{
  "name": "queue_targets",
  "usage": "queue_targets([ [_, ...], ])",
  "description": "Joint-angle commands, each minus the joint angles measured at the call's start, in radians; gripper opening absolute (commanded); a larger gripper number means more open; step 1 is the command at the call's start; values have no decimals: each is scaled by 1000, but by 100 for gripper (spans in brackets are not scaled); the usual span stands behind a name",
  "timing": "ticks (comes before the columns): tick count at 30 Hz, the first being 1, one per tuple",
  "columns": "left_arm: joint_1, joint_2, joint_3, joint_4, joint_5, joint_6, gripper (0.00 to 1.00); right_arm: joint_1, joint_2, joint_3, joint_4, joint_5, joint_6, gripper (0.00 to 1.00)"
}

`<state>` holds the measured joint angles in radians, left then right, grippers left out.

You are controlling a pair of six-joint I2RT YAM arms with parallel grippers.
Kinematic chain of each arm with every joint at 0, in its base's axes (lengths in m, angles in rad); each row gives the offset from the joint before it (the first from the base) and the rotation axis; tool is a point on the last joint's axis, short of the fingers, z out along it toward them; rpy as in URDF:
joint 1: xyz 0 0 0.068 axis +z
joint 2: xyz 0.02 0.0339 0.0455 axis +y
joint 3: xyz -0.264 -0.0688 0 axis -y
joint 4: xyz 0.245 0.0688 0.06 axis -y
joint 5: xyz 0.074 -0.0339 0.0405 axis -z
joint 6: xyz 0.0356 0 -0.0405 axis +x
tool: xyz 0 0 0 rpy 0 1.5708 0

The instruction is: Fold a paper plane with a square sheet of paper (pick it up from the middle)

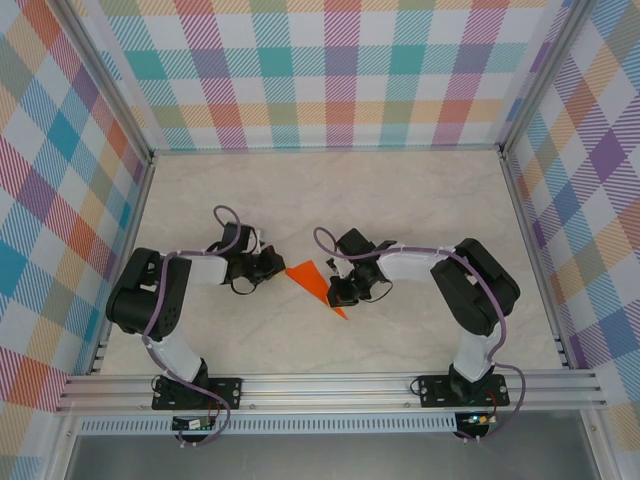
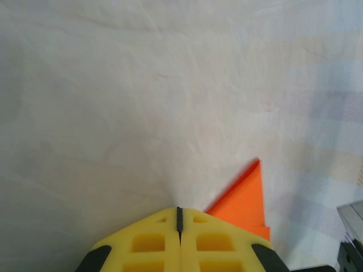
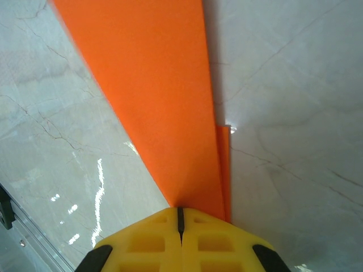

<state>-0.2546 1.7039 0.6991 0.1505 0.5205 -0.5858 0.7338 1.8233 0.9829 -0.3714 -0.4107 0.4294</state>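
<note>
The orange paper, folded into a narrow pointed wedge (image 1: pixel 312 282), lies flat on the table between my two grippers. My left gripper (image 1: pixel 268 266) sits at the wedge's wide left end. In the left wrist view that gripper (image 2: pixel 179 211) is shut with nothing between its jaws. A corner of the orange paper (image 2: pixel 247 195) shows just right of the yellow fingers. My right gripper (image 1: pixel 345 292) is over the wedge's narrow end. In the right wrist view it (image 3: pixel 180 211) is shut, and the paper (image 3: pixel 164 96) runs under its fingertips, layered edges along the right side.
The pale marble tabletop (image 1: pixel 420 200) is walled by checked panels (image 1: pixel 320 70) at the back and both sides. A metal rail (image 1: pixel 330 385) runs along the near edge by the arm bases.
</note>
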Motion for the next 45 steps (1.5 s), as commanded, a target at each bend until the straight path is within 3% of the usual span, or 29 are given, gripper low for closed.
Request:
queue_targets([
  [1, 31, -56, 29, -98, -86, 37, 0, 1, 74, -53, -178, 110, -14, 0],
  [7, 28, -182, 16, -124, -17, 16, 0, 1, 75, -38, -179, 102, -17, 0],
  [12, -29, -251, -45, -25, 55, -68, 0, 2, 75, -36, -173, 95, -17, 0],
  [24, -214, -46, -14, 108, 42, -89, 0, 2, 36, -39, -152, 89, -20, 0],
  [38, -218, 27, -66, 92, -39, -33, 0, 6, -84, 51, -57, -51, -39, 0],
  [45, -218, 33, -53, 35, -85, -17, 0, 10, 37, 192, -73, -29, -78, 0],
])
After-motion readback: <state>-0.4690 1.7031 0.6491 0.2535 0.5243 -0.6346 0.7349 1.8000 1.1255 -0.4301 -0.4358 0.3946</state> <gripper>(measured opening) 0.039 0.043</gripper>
